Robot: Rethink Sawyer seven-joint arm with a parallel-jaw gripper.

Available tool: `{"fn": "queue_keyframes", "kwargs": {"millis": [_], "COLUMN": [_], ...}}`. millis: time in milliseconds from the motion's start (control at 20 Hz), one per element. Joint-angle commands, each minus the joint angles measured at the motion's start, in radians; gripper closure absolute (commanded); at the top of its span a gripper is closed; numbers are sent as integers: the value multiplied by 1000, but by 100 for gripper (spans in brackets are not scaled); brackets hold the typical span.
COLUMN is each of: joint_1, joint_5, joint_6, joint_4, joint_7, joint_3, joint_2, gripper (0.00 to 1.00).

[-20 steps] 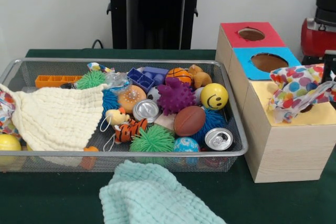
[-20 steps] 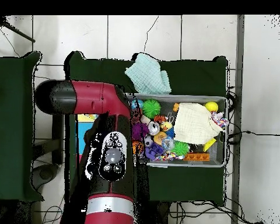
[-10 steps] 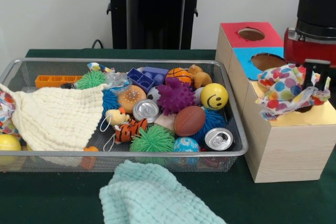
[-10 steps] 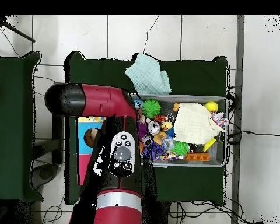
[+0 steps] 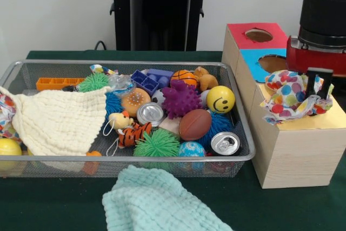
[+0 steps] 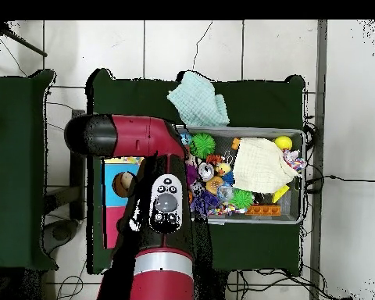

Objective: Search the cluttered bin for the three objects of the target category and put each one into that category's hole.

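My gripper (image 5: 315, 94) hangs over the yellow top of the wooden box (image 5: 303, 150) at the right, shut on a polka-dot cloth (image 5: 287, 97). The cloth is bunched on the yellow face and hides its hole. Behind it lie the blue hole (image 5: 273, 62) and the red hole (image 5: 258, 35). A cream waffle cloth (image 5: 59, 120) is draped over the left of the wire bin (image 5: 162, 159). A mint cloth (image 5: 157, 201) lies on the table in front of the bin. From overhead the red arm (image 6: 155, 203) covers the gripper and most of the box (image 6: 116, 183).
The bin holds several toys: a smiley ball (image 5: 220, 99), a purple spiky ball (image 5: 181, 99), a toy football (image 5: 195, 124), two cans (image 5: 225, 143), a green spiky ball (image 5: 157, 144) and an orange tray (image 5: 57, 83). A black pedestal (image 5: 157, 12) stands behind.
My arm has come down a little and still stands over the box. The polka-dot cloth moved left with it and sits lower, more bunched on the yellow top.
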Motion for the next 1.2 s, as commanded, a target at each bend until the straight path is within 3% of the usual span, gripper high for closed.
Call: {"fn": "queue_keyframes", "kwargs": {"millis": [50, 700, 900, 1000, 1200], "joint_1": [-21, -8, -6, -28, -83], "joint_5": [-45, -63, -95, -85, -101], "joint_6": [-71, -92, -140, -103, -141], "joint_4": [111, 56, 30, 30, 22], "joint_7": [43, 47, 38, 17, -56], "joint_3": [94, 72, 49, 64, 111], "joint_2": [73, 137, 167, 172, 203], "gripper": [100, 100, 100, 100, 100]}}
